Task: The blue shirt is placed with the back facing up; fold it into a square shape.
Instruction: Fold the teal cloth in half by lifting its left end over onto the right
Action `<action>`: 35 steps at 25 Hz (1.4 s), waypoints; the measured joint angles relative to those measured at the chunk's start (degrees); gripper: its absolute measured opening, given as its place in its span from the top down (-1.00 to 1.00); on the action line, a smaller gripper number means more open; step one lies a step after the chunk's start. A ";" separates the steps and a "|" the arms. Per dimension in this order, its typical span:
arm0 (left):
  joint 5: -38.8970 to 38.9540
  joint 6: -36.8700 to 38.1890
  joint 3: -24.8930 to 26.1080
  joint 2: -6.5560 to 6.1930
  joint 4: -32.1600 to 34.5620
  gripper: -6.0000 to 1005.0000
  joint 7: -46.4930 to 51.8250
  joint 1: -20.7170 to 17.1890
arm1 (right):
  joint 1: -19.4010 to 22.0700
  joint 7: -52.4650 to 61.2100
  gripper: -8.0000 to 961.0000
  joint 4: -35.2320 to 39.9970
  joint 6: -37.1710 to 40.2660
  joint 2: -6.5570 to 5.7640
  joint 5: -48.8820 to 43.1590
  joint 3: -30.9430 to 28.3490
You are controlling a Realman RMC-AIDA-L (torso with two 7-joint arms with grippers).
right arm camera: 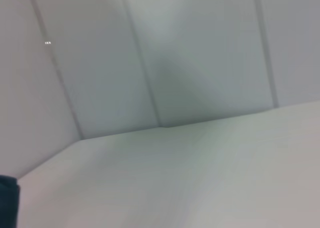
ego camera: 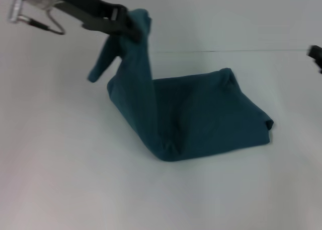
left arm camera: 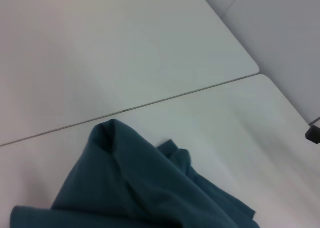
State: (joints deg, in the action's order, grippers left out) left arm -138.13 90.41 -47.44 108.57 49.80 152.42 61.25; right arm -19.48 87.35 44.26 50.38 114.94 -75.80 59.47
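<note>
Nearest the robot in the head view, bare white table (ego camera: pixel 65 189) and nothing else. Just beyond, lying near the middle of that table, the blue shirt (ego camera: pixel 201 119): dark teal, plain on the side showing, already gathered into a rough folded block with a rounded near-left corner and a small tucked point at its right edge. From that near-left corner, one long fold of cloth pulled up off the table and stretched away toward the far left, rising to a peak with a short sleeve-like flap hanging loose beside it. At the peak, the left end effector (ego camera: pixel 130 24), dark and slanting in from the upper left, pinching the raised cloth between its closed-down tips, well above the table surface. Behind the shirt, a thin seam line crossing the table from side to side. From the left wrist view, the lifted teal cloth (left arm camera: pixel 135 193) bunched in creases close below the camera, with the same seam and the white table (left arm camera: pixel 125 53) beyond it. At the far right edge of the head view, only a dark sliver of the right end effector (ego camera: pixel 316 55), well apart from the shirt, hovering to the side; spread or pressed together, cannot tell. From the right wrist view, white table (right arm camera: pixel 200 178), pale wall panels (right arm camera: pixel 200 53) and a bit of dark teal cloth at the lower left edge.
</note>
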 joint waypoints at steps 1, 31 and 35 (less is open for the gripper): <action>-0.01 -0.72 -0.61 0.32 -0.72 0.76 0.14 0.87 | 0.38 0.10 0.98 0.00 0.20 -0.02 -0.87 -1.25; 0.03 -31.43 -26.59 15.98 -11.14 0.67 0.45 8.84 | 1.11 2.88 0.98 0.28 4.38 -0.20 -9.02 -14.39; 1.79 -33.44 -26.86 15.76 -12.68 0.58 0.45 8.41 | 1.11 2.89 0.98 0.30 4.35 -0.26 -9.02 -14.82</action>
State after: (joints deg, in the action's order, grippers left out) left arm -136.33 56.97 -74.30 124.34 37.12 152.87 69.66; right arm -18.37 90.24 44.56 54.73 114.68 -84.82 44.65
